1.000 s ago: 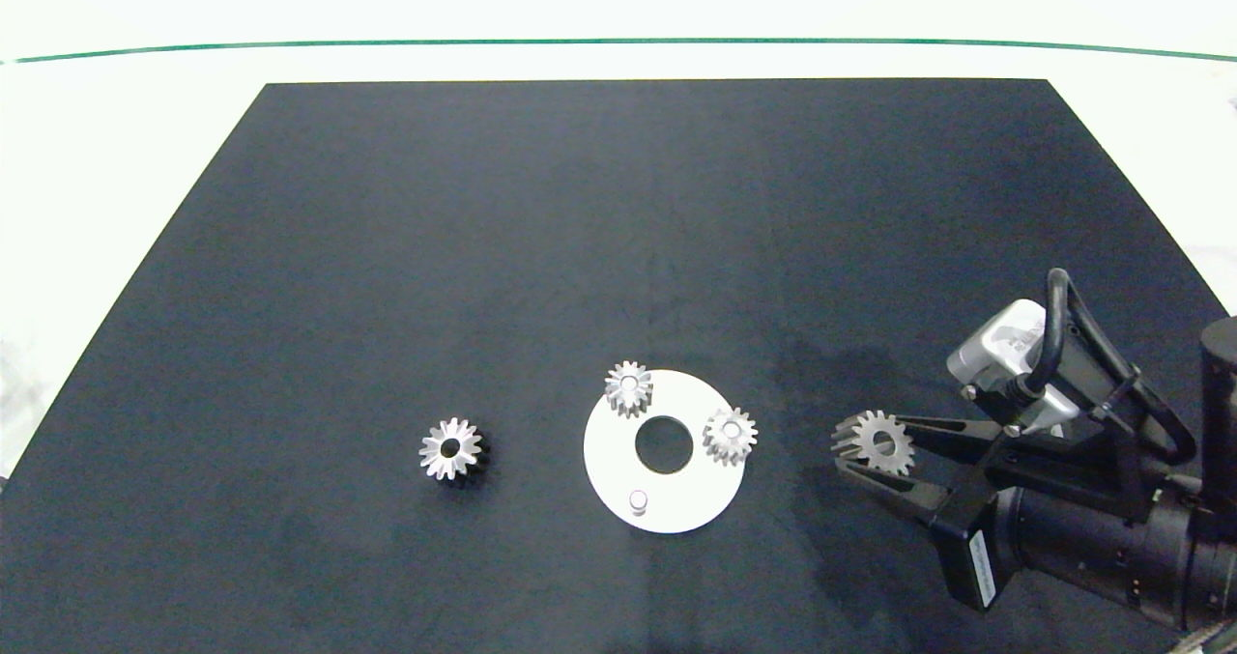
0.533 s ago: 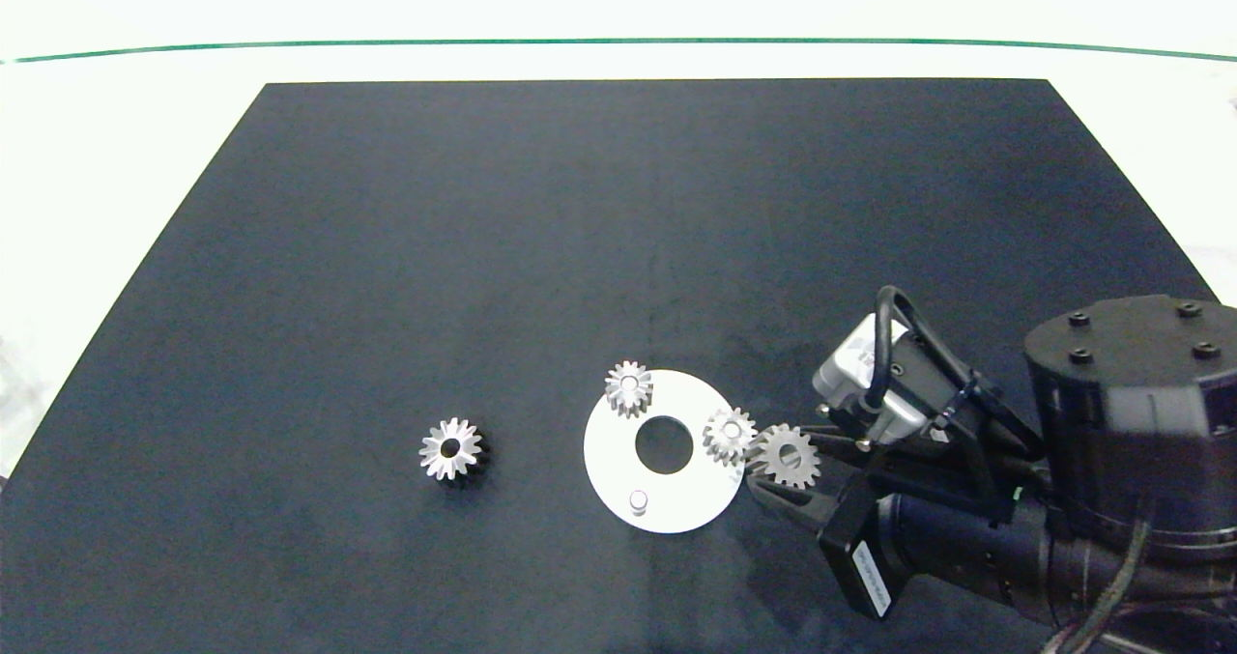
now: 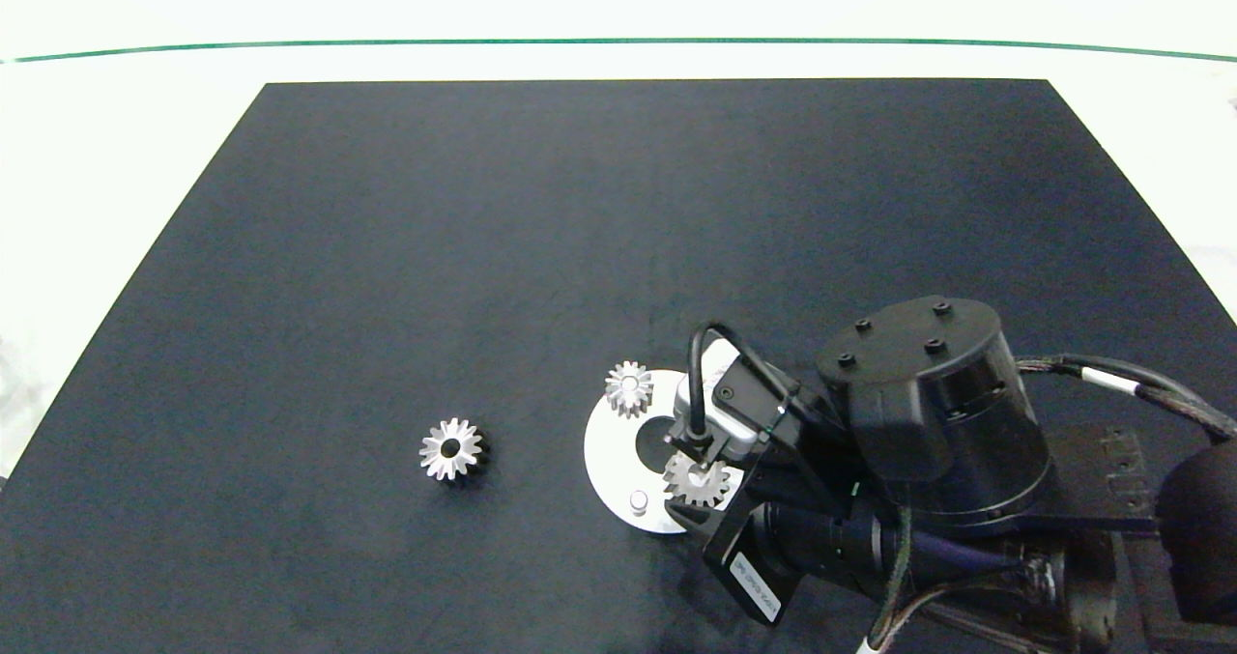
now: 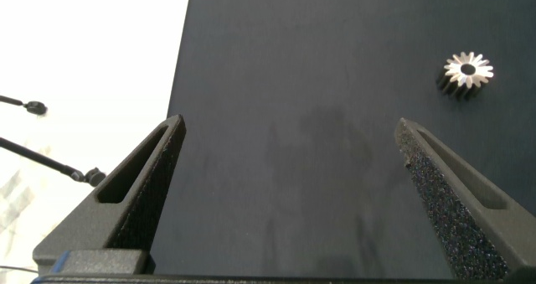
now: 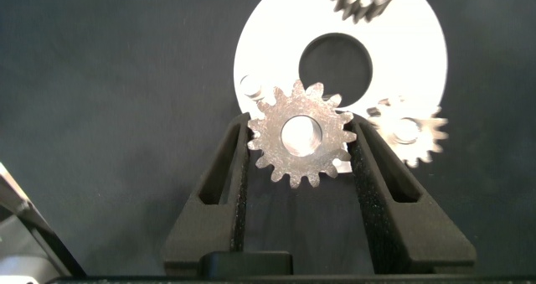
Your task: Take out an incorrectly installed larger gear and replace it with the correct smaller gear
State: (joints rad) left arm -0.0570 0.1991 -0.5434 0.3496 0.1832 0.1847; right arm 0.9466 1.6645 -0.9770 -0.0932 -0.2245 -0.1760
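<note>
The larger gear, with long flared teeth, lies alone on the black mat left of the white round plate; the left wrist view also shows this gear. My right gripper is shut on a smaller gear over the plate's near right part, close to a bare peg. In the right wrist view the held gear sits between the fingers, with the peg just past one fingertip. My left gripper is open over bare mat.
A small gear sits on the plate's far edge. Another mounted gear shows only in the right wrist view, beside the held one. The plate has a round centre hole. The black mat lies on a white table.
My right arm has swung left with the smaller gear, from the mat right of the plate to over the plate. It now hides the plate's right-hand gear in the head view.
</note>
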